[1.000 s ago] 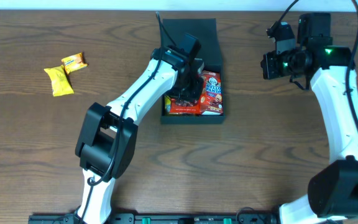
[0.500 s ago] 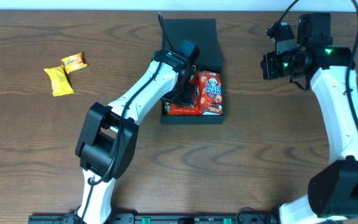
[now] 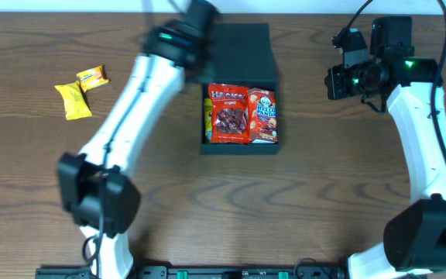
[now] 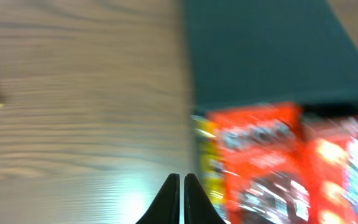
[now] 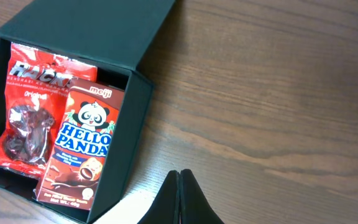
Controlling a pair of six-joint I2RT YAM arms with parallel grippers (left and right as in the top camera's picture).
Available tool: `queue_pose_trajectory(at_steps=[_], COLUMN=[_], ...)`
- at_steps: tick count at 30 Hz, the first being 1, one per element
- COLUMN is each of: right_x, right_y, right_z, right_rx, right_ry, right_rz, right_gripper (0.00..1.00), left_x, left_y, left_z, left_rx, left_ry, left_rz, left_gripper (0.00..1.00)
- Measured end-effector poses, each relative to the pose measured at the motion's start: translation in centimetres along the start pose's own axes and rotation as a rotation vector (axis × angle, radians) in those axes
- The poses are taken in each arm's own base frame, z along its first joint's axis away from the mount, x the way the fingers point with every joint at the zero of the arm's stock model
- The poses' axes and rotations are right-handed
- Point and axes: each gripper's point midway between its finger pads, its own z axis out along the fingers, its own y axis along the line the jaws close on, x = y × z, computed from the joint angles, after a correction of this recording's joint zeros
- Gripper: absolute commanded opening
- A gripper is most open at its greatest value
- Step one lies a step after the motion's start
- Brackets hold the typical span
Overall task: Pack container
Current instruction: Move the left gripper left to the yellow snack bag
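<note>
The black container [image 3: 238, 147] sits open at the table's middle, its flap lid [image 3: 238, 46] lying flat behind it. Inside lie a red snack packet [image 3: 228, 114], a Hello Panda box [image 3: 263, 115] and a yellow packet [image 3: 207, 118] along the left wall. My left gripper [image 3: 198, 17] is blurred above the lid's far left corner; its wrist view shows it [image 4: 182, 186] shut and empty over bare wood, left of the container [image 4: 272, 50]. Hovering to the right of the container [image 5: 132, 143], my right gripper [image 5: 179, 186] is shut with nothing in it.
Two yellow snack packets [image 3: 73, 101] [image 3: 93, 77] lie on the wood at the far left. The right arm's wrist [image 3: 362, 74] hangs over the table's right side. Brown wooden tabletop [image 3: 324, 178] surrounds the box.
My left arm has risen out of the container and swung back and to the left, leaving the red packet lying inside. The right arm has not moved.
</note>
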Motion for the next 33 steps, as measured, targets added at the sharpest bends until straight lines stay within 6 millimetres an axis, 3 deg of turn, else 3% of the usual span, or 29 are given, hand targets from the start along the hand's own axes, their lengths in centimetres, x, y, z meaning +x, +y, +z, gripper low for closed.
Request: queue_pose_trajectory(at_steps=[3, 6, 10, 14, 16, 18, 22, 24, 29, 33], right_x=[0.0, 0.0, 0.0, 0.0, 0.0, 0.0, 0.0, 0.0, 0.0, 0.2], right_y=[0.0, 0.0, 0.0, 0.0, 0.0, 0.0, 0.0, 0.0, 0.0, 0.0], right_z=[0.0, 0.0, 0.0, 0.0, 0.0, 0.0, 0.0, 0.0, 0.0, 0.0], right_rx=[0.000, 0.000, 0.000, 0.000, 0.000, 0.000, 0.000, 0.000, 0.000, -0.002], right_ry=[0.000, 0.000, 0.000, 0.000, 0.000, 0.000, 0.000, 0.000, 0.001, 0.008], right_rz=[-0.001, -0.001, -0.001, -0.001, -0.001, -0.001, -0.001, -0.001, -0.001, 0.001], right_gripper=[0.01, 0.01, 0.02, 0.01, 0.02, 0.02, 0.02, 0.02, 0.02, 0.02], left_x=[-0.9, -0.5, 0.6, 2.3, 4.0, 6.0, 10.3, 11.8, 14.0, 13.4], left_y=[5.9, 11.9, 17.3, 21.5, 23.0, 24.2, 25.5, 25.8, 26.3, 27.4], left_z=[-0.5, 0.0, -0.4, 0.0, 0.7, 1.5, 3.5, 4.4, 5.6, 5.7], left_rx=[-0.081, -0.158, -0.218, -0.266, -0.287, -0.304, -0.298, -0.296, -0.310, -0.358], left_ry=[-0.010, 0.017, 0.048, 0.077, 0.118, 0.169, 0.276, 0.306, 0.346, 0.304], left_rz=[-0.125, -0.246, -0.380, -0.490, -0.526, -0.559, -0.628, -0.653, -0.664, -0.654], left_gripper=[0.06, 0.06, 0.06, 0.06, 0.08, 0.17, 0.53, 0.65, 0.74, 0.77])
